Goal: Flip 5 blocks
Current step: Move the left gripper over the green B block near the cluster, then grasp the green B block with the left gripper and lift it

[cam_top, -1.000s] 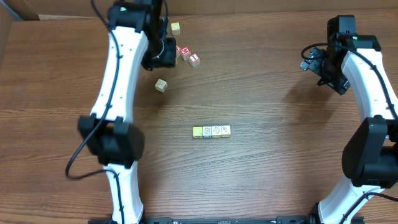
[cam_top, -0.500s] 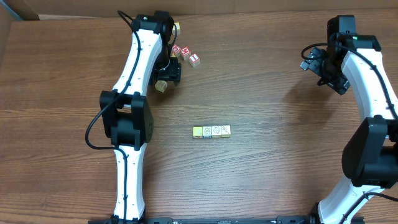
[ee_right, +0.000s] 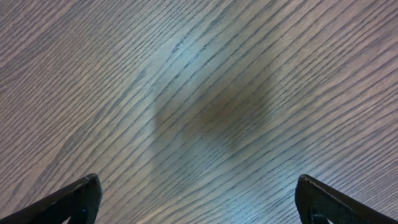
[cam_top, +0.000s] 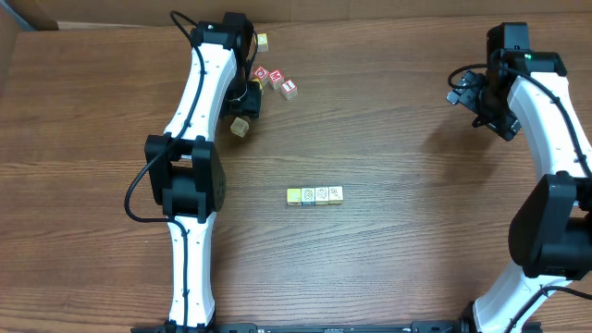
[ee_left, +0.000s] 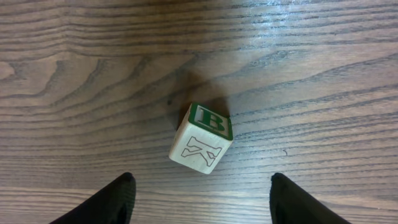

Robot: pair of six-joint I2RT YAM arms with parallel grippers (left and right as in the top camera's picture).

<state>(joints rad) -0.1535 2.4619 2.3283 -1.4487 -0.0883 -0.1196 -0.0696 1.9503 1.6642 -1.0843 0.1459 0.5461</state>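
B block rests free, well up-left of the row of four blocks, with your left gripper hanging over it part-open and empty, likely lining up a flip; your right gripper idles wide open, empty, up-right of that row.

Table: brown wood-grain top, smooth, low sheen, soft glare patches in both wrist views. B block: pale raw-looking wood, matt, dark line print on its side, green painted face slightly glossier. Row of four blocks: same pale wood, one end painted yellow. Red-faced cubes: wood, red printed tops. Left arm and right arm: smooth white plastic shells, semi-gloss, with black matt joints. Left fingers, right fingers: black, matt, plastic-looking.
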